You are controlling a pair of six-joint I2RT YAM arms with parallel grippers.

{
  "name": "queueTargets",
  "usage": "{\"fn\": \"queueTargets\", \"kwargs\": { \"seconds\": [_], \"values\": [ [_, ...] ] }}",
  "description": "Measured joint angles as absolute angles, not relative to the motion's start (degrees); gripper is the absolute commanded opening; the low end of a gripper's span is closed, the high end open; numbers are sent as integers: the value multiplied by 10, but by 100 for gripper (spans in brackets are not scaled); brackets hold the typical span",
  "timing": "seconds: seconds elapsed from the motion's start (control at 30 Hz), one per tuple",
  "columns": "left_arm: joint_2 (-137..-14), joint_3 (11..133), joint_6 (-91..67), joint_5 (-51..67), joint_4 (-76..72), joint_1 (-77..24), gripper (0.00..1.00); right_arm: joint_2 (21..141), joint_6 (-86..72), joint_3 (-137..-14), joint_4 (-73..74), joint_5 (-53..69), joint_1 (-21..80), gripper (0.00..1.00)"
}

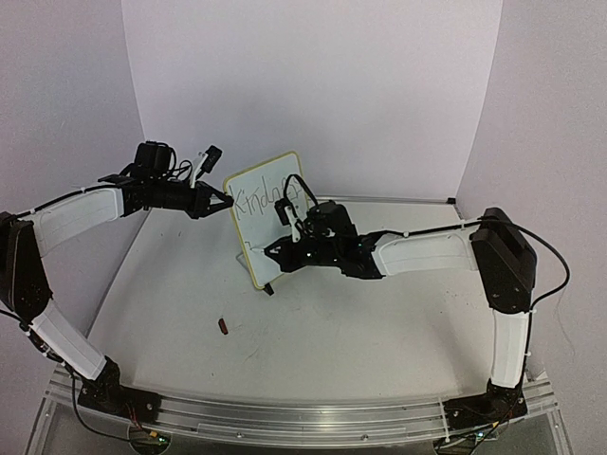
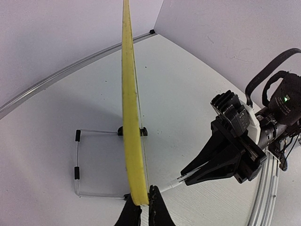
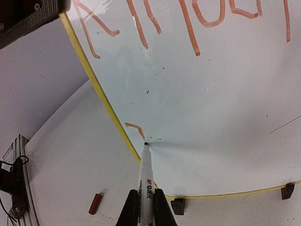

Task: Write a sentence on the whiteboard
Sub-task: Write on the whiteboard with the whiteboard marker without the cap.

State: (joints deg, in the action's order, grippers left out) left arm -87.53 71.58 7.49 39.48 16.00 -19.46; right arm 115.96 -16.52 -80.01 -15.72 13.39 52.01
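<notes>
Whiteboard (image 3: 211, 117) upright, 12 o'clock of right pincer (image 3: 146, 207) pinching marker (image 3: 146, 176); tip touching near 8 o'clock edge; left pincer (image 2: 141, 213) pinches frame.

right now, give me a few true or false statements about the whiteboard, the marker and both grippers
The left gripper is shut on the yellow frame of the whiteboard. True.
The right gripper holds a marker with its tip on the board. True.
The red cap sits on the marker. False: it lies on the table.
The whiteboard lies flat. False: it stands upright.
The sentence has a finished second line. False: only one short stroke is there.
</notes>
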Motion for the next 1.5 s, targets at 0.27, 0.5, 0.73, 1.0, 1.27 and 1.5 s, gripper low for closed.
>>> {"fn": "queueTargets", "kwargs": {
  "seconds": [0.27, 0.5, 0.73, 1.0, 1.27, 1.5],
  "values": [
    [-875, 716, 75, 395, 160, -194, 0, 1160, -166, -800, -167, 134, 520, 0],
    [-875, 717, 75, 395, 161, -195, 0, 1156, -168, -796, -172, 134, 520, 0],
    [-875, 717, 75, 395, 161, -195, 0, 1116, -173, -767, -185, 138, 520, 0],
    [-875, 717, 75, 395, 161, -195, 0, 1109, -174, -768, -201, 139, 520, 0],
    [-875, 717, 75, 395, 161, -195, 0, 1118, -175, -785, -201, 144, 520, 0],
    [-875, 717, 75, 395, 161, -196, 0, 1135, -175, -798, -200, 144, 520, 0]
  ]
}}
